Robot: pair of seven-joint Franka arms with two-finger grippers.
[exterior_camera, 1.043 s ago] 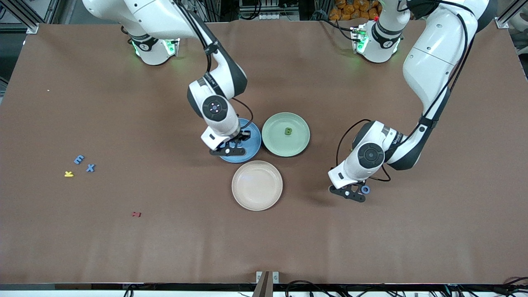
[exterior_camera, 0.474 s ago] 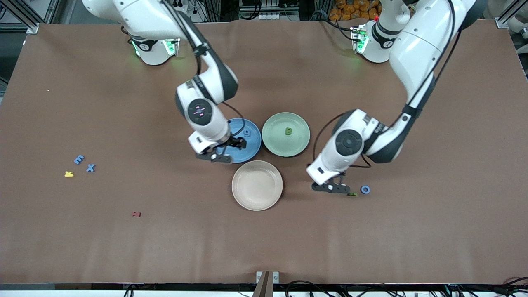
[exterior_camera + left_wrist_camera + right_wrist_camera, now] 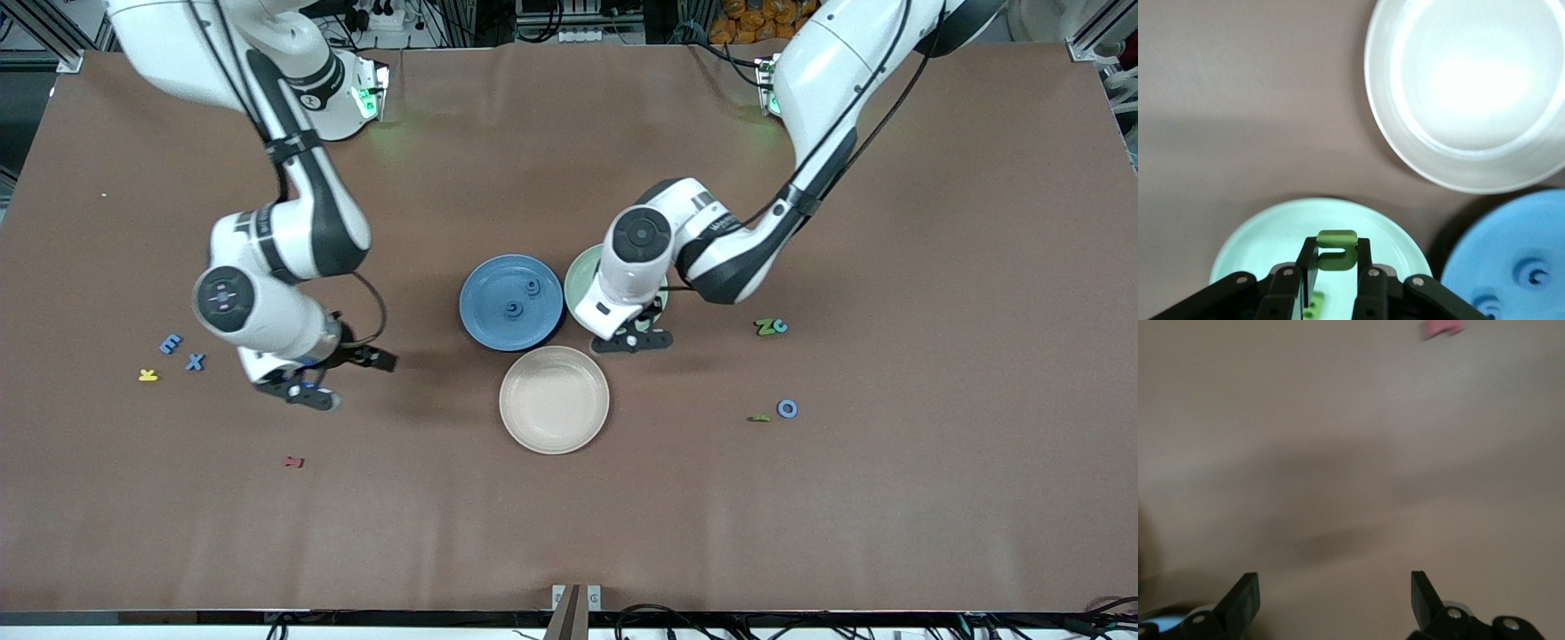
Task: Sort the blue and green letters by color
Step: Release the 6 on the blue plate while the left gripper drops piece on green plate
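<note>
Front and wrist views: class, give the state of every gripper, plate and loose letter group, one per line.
left gripper: shut on green letter, over green plate
right gripper: open, empty
blue plate: holds two blue letters
beige plate: empty
blue E and X: unsorted

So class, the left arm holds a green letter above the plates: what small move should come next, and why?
Probably lower a little and open the left tool to drop the green letter onto the green plate. The wrist view shows the letter pinched between the fingers right over that plate, matching its colour. The right tool, open, hangs over bare table near the blue letters.
</note>
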